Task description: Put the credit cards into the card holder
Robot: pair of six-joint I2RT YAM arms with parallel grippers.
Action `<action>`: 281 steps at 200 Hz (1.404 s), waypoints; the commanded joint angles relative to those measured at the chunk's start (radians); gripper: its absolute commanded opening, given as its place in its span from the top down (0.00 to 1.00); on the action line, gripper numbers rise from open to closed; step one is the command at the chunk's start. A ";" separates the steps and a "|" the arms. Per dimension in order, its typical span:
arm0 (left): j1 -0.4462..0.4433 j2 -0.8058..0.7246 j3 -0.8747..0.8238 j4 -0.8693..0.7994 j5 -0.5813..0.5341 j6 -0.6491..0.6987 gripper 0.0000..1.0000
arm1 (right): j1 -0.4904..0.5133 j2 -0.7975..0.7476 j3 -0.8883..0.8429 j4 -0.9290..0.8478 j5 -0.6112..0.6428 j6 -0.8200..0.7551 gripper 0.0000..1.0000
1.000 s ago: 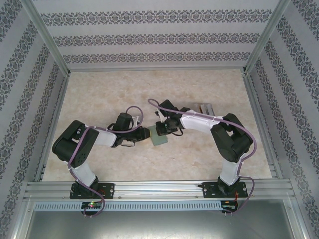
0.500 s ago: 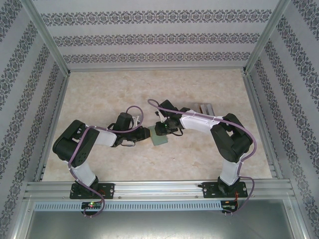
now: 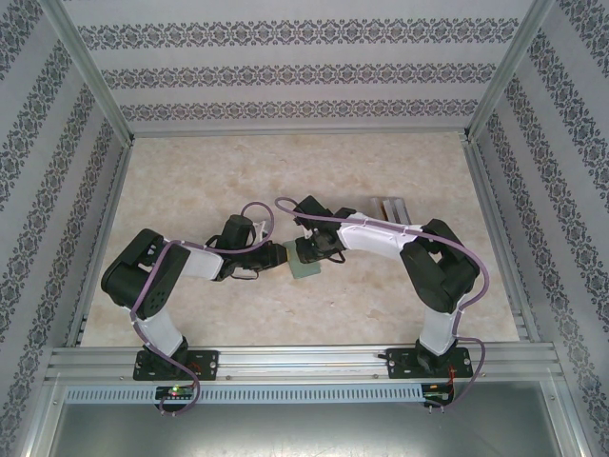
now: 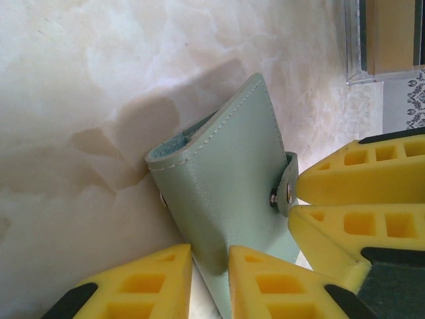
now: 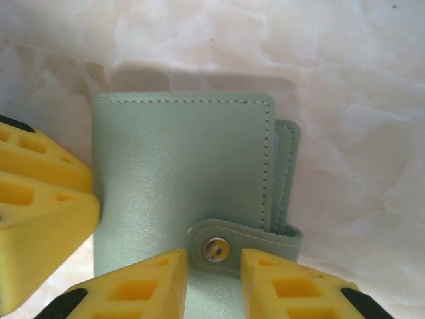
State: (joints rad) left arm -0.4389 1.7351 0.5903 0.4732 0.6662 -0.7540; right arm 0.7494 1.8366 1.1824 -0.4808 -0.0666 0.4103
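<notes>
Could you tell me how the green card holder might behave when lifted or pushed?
The card holder looks like soft stitched leather, so it will probably flex somewhat. Its snap tab looks fastened, so it should stay folded. Flat and thin, it likely slides rather than rolls.

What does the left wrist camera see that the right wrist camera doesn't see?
Left wrist extra: the clear rack with a tan card in it, up in the corner, and the card holder seen at a slant from its folded edge, pinched by the left gripper.
Right wrist extra: the holder's whole front cover with its stitching, and the snap face-on between the open jaws of the right gripper.
Both share: the green card holder, closed, the marbled table, and yellow jaws from both arms.
</notes>
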 commanded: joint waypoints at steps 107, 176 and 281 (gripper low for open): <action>-0.025 0.081 -0.010 -0.079 -0.053 0.000 0.78 | 0.024 0.071 0.071 -0.041 0.064 -0.033 0.68; -0.025 0.087 -0.006 -0.079 -0.051 -0.001 0.78 | 0.031 0.065 0.092 -0.063 0.108 -0.029 0.67; -0.025 0.088 -0.007 -0.081 -0.053 -0.001 0.78 | 0.052 0.073 0.115 -0.075 0.199 -0.018 0.67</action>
State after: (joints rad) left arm -0.4389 1.7496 0.6025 0.4763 0.6781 -0.7612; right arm 0.7841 1.8900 1.2705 -0.5270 0.0616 0.3889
